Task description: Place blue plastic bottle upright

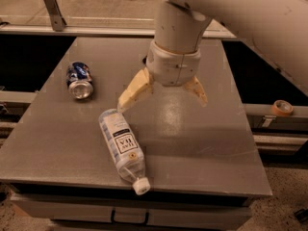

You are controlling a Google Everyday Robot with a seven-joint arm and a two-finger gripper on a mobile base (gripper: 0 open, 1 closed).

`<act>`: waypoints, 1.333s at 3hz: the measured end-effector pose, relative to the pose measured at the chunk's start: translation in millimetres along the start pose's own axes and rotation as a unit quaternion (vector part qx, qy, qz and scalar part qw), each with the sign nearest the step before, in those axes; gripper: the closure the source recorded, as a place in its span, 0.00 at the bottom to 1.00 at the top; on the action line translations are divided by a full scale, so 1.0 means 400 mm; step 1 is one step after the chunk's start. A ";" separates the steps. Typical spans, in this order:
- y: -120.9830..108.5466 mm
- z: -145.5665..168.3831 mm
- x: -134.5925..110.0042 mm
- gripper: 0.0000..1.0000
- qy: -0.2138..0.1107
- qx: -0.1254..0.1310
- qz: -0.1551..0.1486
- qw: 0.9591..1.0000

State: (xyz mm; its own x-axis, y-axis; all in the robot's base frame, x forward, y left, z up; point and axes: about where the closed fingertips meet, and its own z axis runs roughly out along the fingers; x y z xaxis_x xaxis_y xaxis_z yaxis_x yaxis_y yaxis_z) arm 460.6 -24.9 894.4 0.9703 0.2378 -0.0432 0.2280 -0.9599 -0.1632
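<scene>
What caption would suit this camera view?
Open gripper hovers above a table near the blue plastic bottle lying on its side.

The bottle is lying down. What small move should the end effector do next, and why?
Probably bring the end effector toward the picture's lower left until it is centred over the blue plastic bottle. The bottle lies on its side, cap toward the camera; the open end effector hangs just behind its base, only one finger near it.
</scene>
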 end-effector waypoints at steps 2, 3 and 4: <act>-0.016 0.127 -0.121 0.00 -0.072 0.003 -0.026 0.997; -0.048 0.166 -0.151 0.00 -0.096 0.008 -0.050 0.994; -0.087 0.190 -0.169 0.00 -0.110 0.015 -0.073 0.991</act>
State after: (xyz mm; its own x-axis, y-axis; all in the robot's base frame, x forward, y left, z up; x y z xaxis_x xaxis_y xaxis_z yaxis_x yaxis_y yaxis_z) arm 381.1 3.8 828.2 0.8850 0.4043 -0.2310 0.3599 -0.9086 -0.2118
